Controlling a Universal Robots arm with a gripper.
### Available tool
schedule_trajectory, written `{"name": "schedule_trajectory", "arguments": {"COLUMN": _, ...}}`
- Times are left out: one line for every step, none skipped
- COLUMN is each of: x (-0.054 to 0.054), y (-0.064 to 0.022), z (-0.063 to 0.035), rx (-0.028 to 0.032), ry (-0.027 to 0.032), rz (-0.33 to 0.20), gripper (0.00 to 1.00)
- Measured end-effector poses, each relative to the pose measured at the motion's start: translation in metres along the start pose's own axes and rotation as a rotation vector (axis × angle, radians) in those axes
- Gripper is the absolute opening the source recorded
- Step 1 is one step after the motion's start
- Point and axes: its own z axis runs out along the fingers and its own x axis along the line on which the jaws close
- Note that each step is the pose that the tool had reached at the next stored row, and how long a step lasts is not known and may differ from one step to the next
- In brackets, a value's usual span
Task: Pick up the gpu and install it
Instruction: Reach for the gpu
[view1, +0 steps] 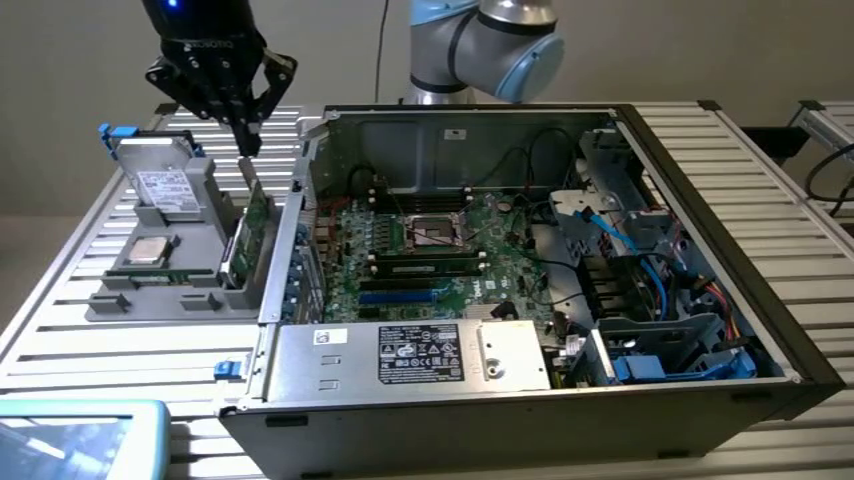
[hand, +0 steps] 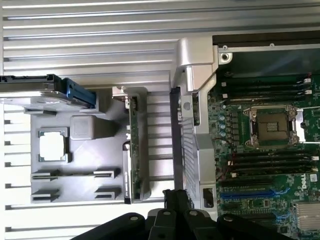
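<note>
The gpu (view1: 251, 235) stands on its long edge in a slot of the grey holder tray (view1: 160, 300), green board face showing, just outside the computer case's side wall. From the wrist view the gpu (hand: 134, 150) appears edge-on as a thin green strip. My gripper (view1: 247, 140) hangs above the card's far end, shut, with nothing between its fingers. In the wrist view the gripper (hand: 176, 194) sits beside the card, over the case's wall, apart from it.
The open computer case (view1: 694, 250) holds the motherboard (view1: 427, 250) with a blue slot (hand: 247, 194) and empty processor socket (hand: 272, 127). On the tray lie a silver processor chip (view1: 144, 252) and a drive box (view1: 167, 185). A tablet (view1: 74, 435) lies near the front corner.
</note>
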Motion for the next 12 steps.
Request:
{"name": "schedule_trajectory", "arguments": {"x": 0.005, "y": -0.0004, "z": 0.0009, "rx": -0.0001, "ry": 0.0, "rz": 0.0, "gripper": 0.12}}
{"name": "schedule_trajectory", "arguments": {"x": 0.009, "y": -0.0007, "z": 0.0015, "rx": -0.0004, "ry": 0.0, "rz": 0.0, "gripper": 0.12}}
{"name": "schedule_trajectory", "arguments": {"x": 0.014, "y": -0.001, "z": 0.0019, "rx": -0.0009, "ry": 0.0001, "rz": 0.0, "gripper": 0.12}}
{"name": "schedule_trajectory", "arguments": {"x": 0.016, "y": -0.0012, "z": 0.0022, "rx": -0.0018, "ry": 0.0001, "rz": 0.0, "gripper": 0.12}}
{"name": "schedule_trajectory", "arguments": {"x": 0.019, "y": -0.0013, "z": 0.0026, "rx": -0.0025, "ry": 0.0002, "rz": 0.0, "gripper": 0.12}}
{"name": "schedule_trajectory", "arguments": {"x": 0.02, "y": -0.0013, "z": 0.0028, "rx": -0.0035, "ry": 0.0003, "rz": -0.001, "gripper": 0.12}}
{"name": "schedule_trajectory", "arguments": {"x": 0.021, "y": -0.0012, "z": 0.0031, "rx": -0.0048, "ry": 0.0004, "rz": -0.002, "gripper": 0.12}}
{"name": "schedule_trajectory", "arguments": {"x": 0.022, "y": -0.0011, "z": 0.0033, "rx": -0.0064, "ry": 0.0006, "rz": -0.003, "gripper": 0.12}}
{"name": "schedule_trajectory", "arguments": {"x": 0.023, "y": -0.0011, "z": 0.0036, "rx": -0.0085, "ry": 0.0007, "rz": -0.004, "gripper": 0.12}}
{"name": "schedule_trajectory", "arguments": {"x": 0.024, "y": -0.001, "z": 0.0039, "rx": -0.0107, "ry": 0.0009, "rz": -0.004, "gripper": 0.12}}
{"name": "schedule_trajectory", "arguments": {"x": 0.026, "y": -0.001, "z": 0.0041, "rx": -0.0134, "ry": 0.0012, "rz": -0.005, "gripper": 0.12}}
{"name": "schedule_trajectory", "arguments": {"x": 0.027, "y": -0.0009, "z": 0.0045, "rx": -0.0162, "ry": 0.0014, "rz": -0.006, "gripper": 0.12}}
